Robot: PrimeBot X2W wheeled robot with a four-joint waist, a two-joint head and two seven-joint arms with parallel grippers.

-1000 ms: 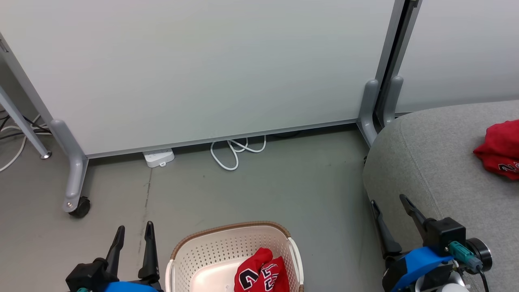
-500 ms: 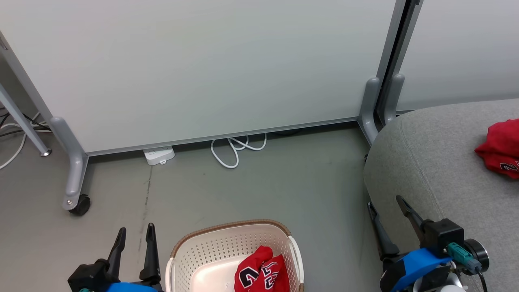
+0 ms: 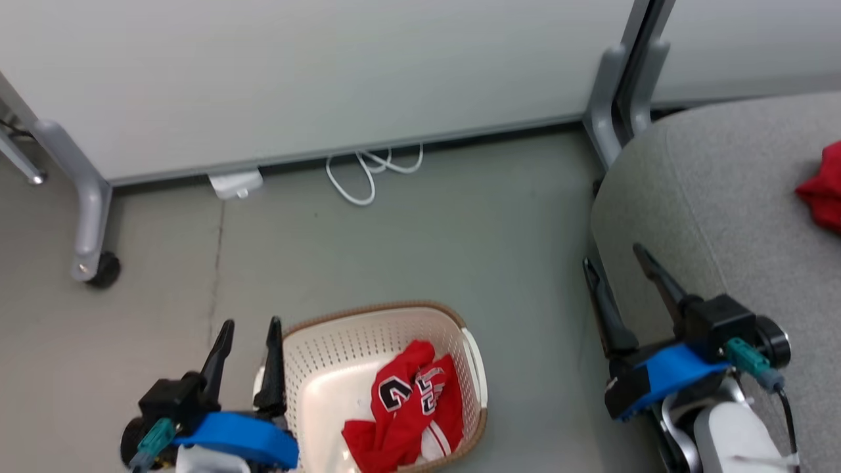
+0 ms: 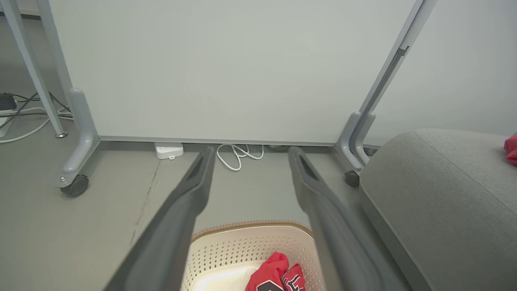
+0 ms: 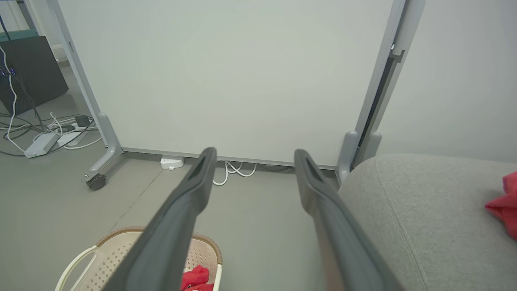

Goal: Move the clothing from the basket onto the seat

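A red jersey with black-and-white numbers (image 3: pixel 407 407) lies crumpled in the cream perforated basket (image 3: pixel 374 307) on the floor. It also shows as the jersey (image 4: pixel 278 275) in the basket (image 4: pixel 250 223) from the left wrist. My left gripper (image 3: pixel 251 323) is open and empty, just left of the basket's rim. My right gripper (image 3: pixel 612 256) is open and empty beside the rounded front of the grey seat (image 3: pixel 723 197). Another red garment (image 3: pixel 824 190) lies on the seat at the right edge, seen from the right wrist as the garment (image 5: pixel 505 204) on the seat (image 5: pixel 424 202).
A white partition panel (image 3: pixel 328 72) on grey legs stands behind the basket, with a castor (image 3: pixel 102 269) at the left. A white power strip (image 3: pixel 234 184) and a looped white cable (image 3: pixel 361 174) lie at its foot. Grey floor (image 3: pixel 427 249) separates basket and seat.
The head camera has tilted down, so the whole picture shifted up and more of the basket and jersey shows. Both grippers stay open and empty.
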